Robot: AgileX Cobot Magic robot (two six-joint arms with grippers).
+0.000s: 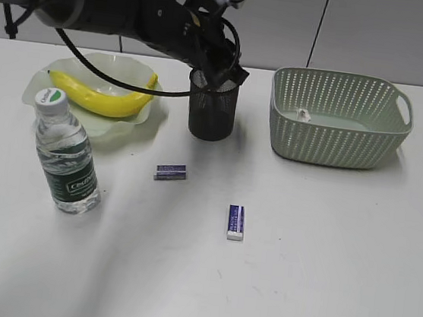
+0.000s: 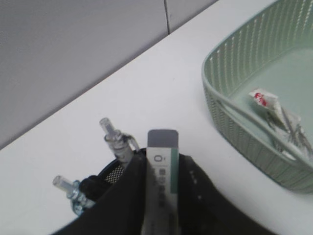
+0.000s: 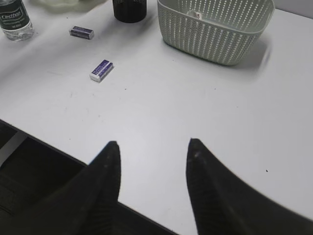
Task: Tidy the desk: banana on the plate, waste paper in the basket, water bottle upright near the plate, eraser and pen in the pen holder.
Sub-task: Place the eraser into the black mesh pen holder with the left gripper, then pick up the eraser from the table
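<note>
The left arm stretches in from the upper left, reaching across above the plate and bending down so that its tool hangs right over the mouth of the pen holder. From the exterior view the tool's tip is a dark tangle of cable and housing, and I cannot make out its fingers there. The left wrist view is clearer: the left tool is closed narrowly on a grey-and-green pen that stands upright between its dark pads, just above the holder's rim. Two clear pen ends poke up from the holder beside it; how far down they go is hidden by the tool.

The right arm does not show in the exterior view. Its own camera shows the right tool held well above the near edge of the counter, its two black fingers spread fairly wide with nothing between them.

The banana lies on the plate. The water bottle stands upright just in front of the plate. The waste paper sits inside the basket, small and hard to read from afar. Two blue-sleeved erasers lie on the bare counter: one in front of the pen holder, another nearer the front edge.
</note>
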